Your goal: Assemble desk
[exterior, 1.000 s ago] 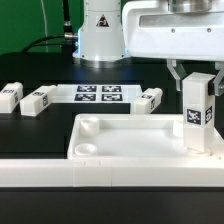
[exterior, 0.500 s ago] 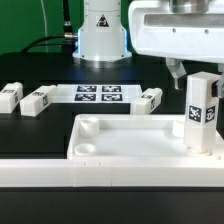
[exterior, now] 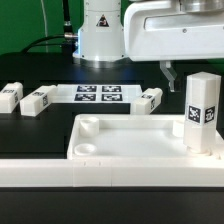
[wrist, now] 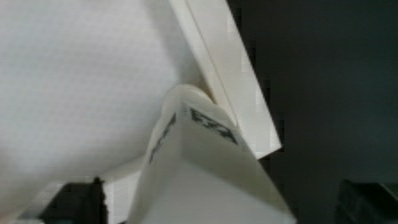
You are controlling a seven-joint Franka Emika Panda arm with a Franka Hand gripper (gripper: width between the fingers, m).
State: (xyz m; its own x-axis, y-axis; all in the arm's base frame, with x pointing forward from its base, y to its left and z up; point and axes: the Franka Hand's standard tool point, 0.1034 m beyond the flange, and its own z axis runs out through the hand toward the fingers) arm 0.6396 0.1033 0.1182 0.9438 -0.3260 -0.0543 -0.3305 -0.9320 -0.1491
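White plastic leg (exterior: 202,112), probably light, stiff and slick, stands upright at the panel (exterior: 120,137) right; jaws apart; grip its flat sides.

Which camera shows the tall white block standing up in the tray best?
The exterior view. It shows the whole standing leg, upright in a corner of the desk panel, tag facing us. The wrist view shows its top end and tagged sides, close and blurry.
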